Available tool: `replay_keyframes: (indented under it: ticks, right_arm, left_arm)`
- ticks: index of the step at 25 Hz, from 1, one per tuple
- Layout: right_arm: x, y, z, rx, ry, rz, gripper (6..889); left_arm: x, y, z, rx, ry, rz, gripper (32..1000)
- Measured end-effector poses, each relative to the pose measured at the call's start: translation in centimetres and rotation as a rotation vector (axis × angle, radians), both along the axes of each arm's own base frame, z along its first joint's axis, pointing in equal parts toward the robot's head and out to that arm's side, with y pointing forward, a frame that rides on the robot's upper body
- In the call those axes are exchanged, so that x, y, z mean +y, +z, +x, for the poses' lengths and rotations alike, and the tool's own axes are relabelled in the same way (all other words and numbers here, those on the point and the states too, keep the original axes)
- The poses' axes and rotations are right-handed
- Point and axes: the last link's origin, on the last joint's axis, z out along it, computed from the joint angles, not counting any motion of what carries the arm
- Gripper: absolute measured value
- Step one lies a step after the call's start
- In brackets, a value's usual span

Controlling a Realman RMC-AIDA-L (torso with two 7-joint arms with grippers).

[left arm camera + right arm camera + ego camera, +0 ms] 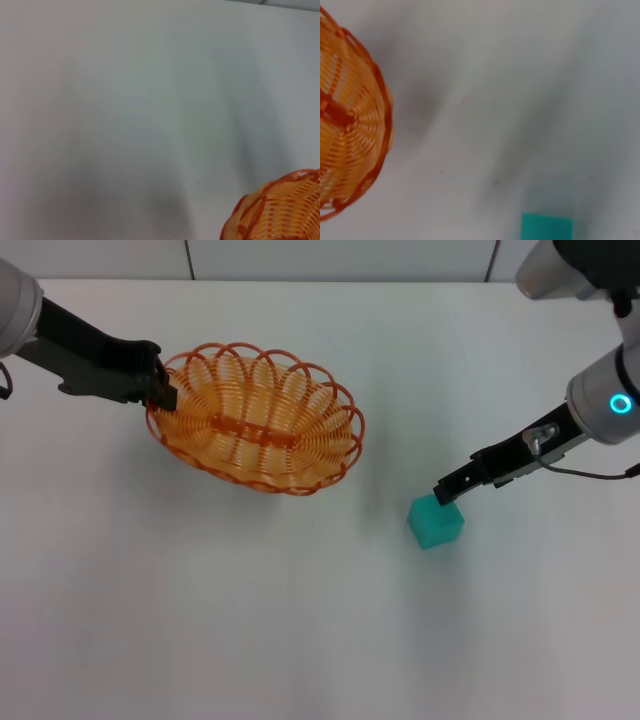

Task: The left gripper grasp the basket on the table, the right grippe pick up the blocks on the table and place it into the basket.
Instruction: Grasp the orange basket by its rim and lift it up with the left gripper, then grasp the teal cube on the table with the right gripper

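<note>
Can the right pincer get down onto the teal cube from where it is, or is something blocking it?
Probably yes. The right pincer sits at the teal cube's far top edge with only bare table around it. The basket, with the left pincer at its rim, is held well off to the left.

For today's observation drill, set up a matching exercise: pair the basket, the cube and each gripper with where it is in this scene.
Things:
1. basket
2. cube
3. left gripper
4. right gripper

Places:
A. at the basket's left rim
B. just above the cube
C. on the table, right of the basket
D. held above the table, left of the cube

Pairs: 1-D, 2-C, 3-A, 4-B
</note>
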Motion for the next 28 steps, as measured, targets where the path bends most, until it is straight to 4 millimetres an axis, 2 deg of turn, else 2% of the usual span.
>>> replay_keyframes:
  ticks: [28]
  right_arm:
    - [1.9, -4.6, 1.6, -0.05, 0.002, -0.049, 886]
  left_arm:
    - [0.2, -0.1, 0.9, -0.027, -0.029, 0.003, 88]
